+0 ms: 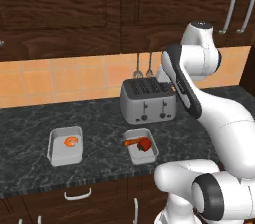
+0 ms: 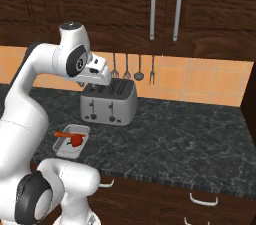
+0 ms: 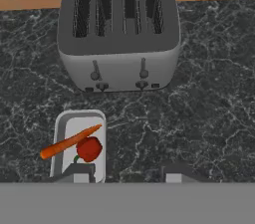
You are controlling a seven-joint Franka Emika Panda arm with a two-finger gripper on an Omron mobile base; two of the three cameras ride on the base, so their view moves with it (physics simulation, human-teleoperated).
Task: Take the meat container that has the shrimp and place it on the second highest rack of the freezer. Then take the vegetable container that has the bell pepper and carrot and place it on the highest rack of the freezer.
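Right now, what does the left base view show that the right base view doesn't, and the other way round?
Left base view alone: the container with the shrimp, left on the counter.
Right base view alone: a long stretch of counter right of the toaster, and four utensils hanging on the tiles.
Both: the toaster, and the container with bell pepper and carrot.

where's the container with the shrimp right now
In the left base view the shrimp container sits on the dark counter near its front edge, left of the vegetable container and the toaster.
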